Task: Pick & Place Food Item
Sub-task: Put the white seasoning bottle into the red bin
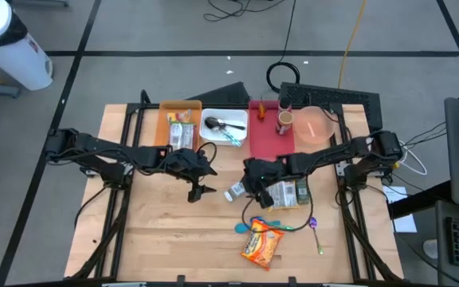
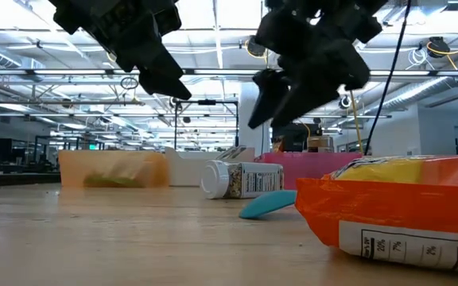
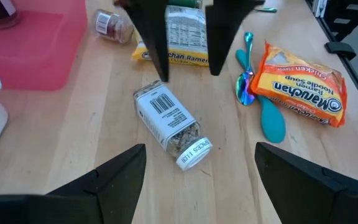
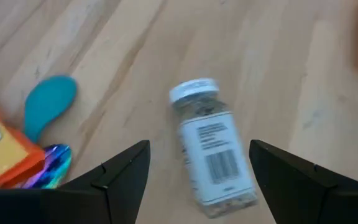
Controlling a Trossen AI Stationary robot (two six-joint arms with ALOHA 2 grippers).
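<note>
right gripper [image 4: 197, 168] fingers apart | above spice jar [image 4: 213, 149] lying on table, not touching

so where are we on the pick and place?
Done: orange bin already holds packets. In hand: nothing; right pincer hangs open over the lying spice jar, left pincer open beside it. Left: jar, ramen packs, spoons on the table.

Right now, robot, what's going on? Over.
Right gripper open above lying white-capped clear spice jar. Left gripper open, waiting nearby. Nothing blocking.
</note>
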